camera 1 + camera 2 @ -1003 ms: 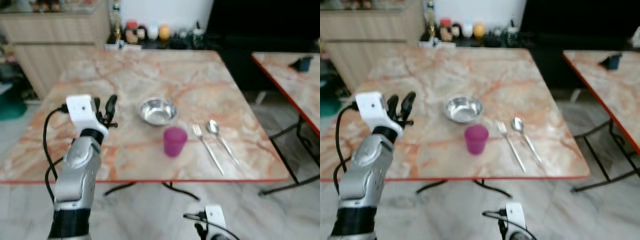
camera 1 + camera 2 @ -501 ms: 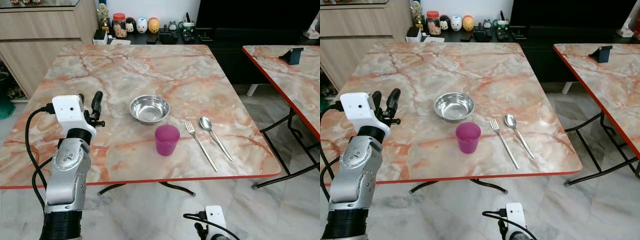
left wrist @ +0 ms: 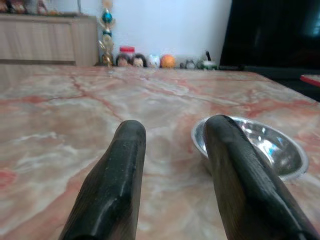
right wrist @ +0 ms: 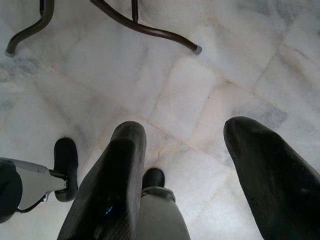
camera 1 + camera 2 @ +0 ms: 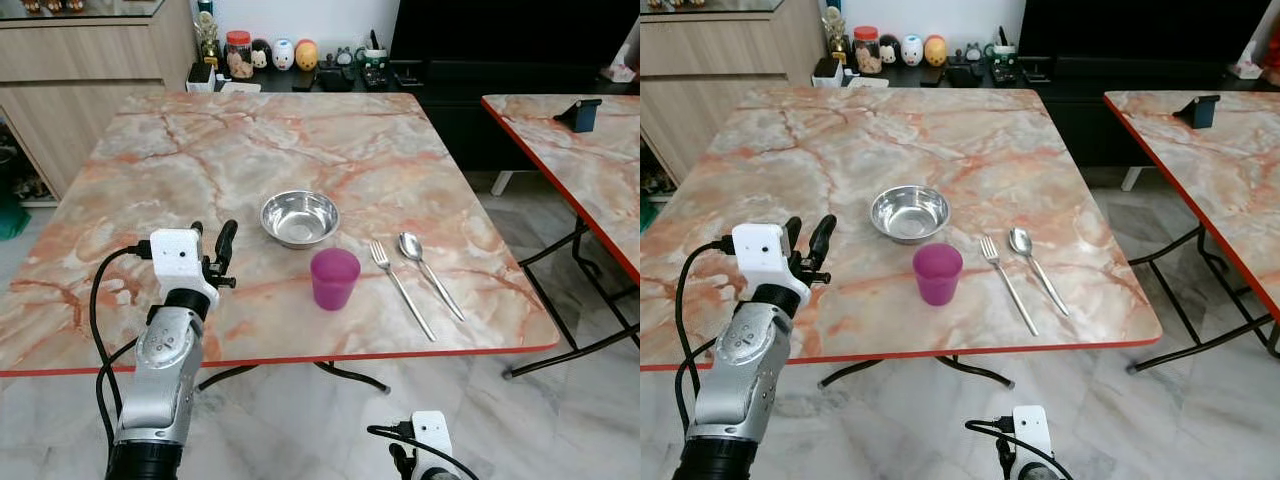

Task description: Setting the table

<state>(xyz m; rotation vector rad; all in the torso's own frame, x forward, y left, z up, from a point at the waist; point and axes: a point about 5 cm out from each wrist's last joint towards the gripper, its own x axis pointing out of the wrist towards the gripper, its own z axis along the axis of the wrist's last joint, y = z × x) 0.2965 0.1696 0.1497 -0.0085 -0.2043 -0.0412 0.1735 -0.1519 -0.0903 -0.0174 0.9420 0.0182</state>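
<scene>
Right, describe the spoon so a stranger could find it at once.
Start at the marble table and find the steel bowl near its middle. To the bowl's right lie two pieces of cutlery side by side; the spoon is the outer one, with a round head, not the fork with prongs.

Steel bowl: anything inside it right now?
The steel bowl looks empty, showing just its shiny bottom. In the left wrist view a finger of the left gripper covers part of its near rim.
</scene>
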